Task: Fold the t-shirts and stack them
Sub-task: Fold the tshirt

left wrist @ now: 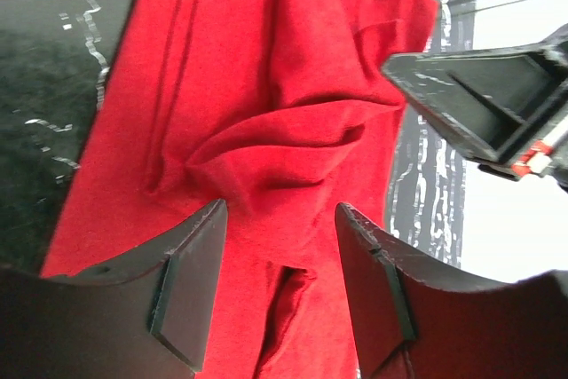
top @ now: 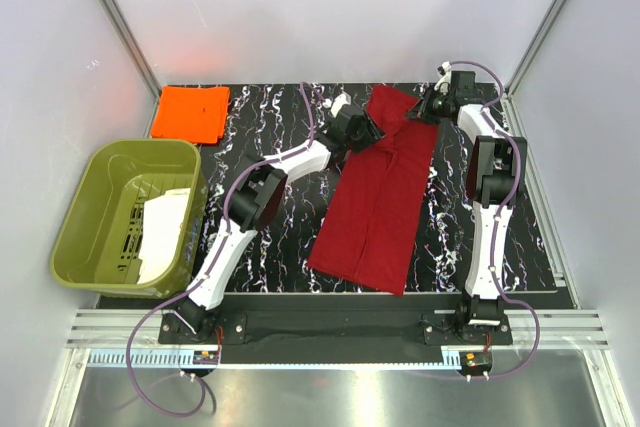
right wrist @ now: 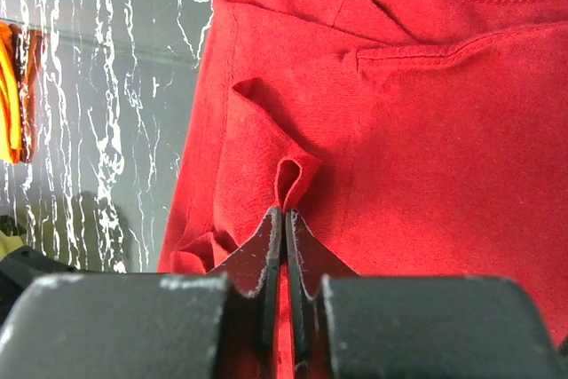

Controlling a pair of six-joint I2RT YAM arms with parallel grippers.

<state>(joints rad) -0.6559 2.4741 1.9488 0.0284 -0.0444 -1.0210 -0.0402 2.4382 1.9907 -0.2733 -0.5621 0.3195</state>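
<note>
The right gripper's [right wrist: 284,219] fingers [right wrist: 266,259] were pressed together, with only a thin ridge of the crimson t-shirt [right wrist: 426,157] nipped between their tips; the cloth stood up in a small loop just above the pinch. The left gripper's [left wrist: 280,219] fingers [left wrist: 191,264] stood wide apart and held nothing; they were poised over a rumpled fold of the same shirt, with the cloth showing in the gap between them.

Seen from above, both grippers were at the far end of the crimson shirt; it lay as a long strip slanting across the black marbled table [top: 280,257], its near end close to the arm bases. The orange t-shirt [top: 190,112] sat folded at the far left corner, well apart; the olive tub [top: 100,237] stood on the table at its left edge.

The right-hand hold looked slight; a lift might pull the ridge free, or take only the top layer and open the strip. With the left side ungripped, a pull from one corner alone would probably skew the shirt; closing on the bunched fold could lock in the wrinkles.
</note>
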